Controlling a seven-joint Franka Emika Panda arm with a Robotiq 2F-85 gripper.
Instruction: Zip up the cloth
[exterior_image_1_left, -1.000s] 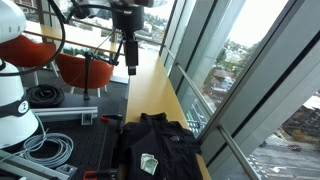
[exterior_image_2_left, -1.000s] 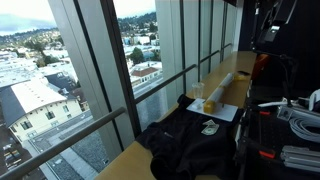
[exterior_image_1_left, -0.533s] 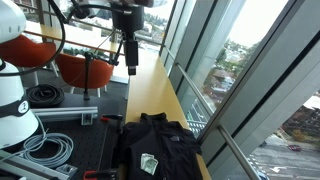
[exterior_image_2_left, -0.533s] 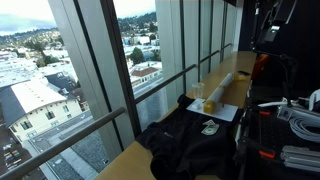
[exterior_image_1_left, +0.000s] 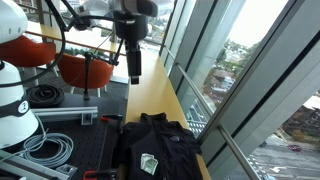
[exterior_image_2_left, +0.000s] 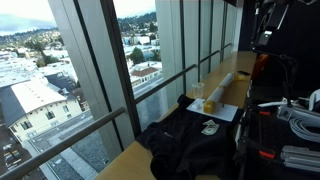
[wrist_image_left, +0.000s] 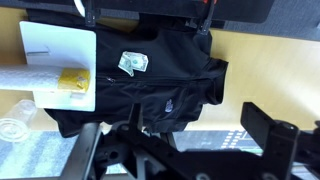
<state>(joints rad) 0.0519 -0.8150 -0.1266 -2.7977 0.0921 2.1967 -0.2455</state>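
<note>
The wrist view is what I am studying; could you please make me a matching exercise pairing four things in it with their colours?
Things: 1 jacket; 2 sheet of paper; 3 counter; 4 small object on the sheet.
Colours: a yellow; b light wood; c black; d white.
Pairs: 1-c; 2-d; 3-b; 4-a.

black cloth (wrist_image_left: 150, 95), solid and unpatterned, with a pale greenish-white patch (wrist_image_left: 132, 62) bright on its front. warm yellow-tan counter (wrist_image_left: 270, 65) under it. plain white sheet (wrist_image_left: 50, 45), a yellow item (wrist_image_left: 73, 80) on it. orange chairs (exterior_image_1_left: 82, 68) far back.
</note>
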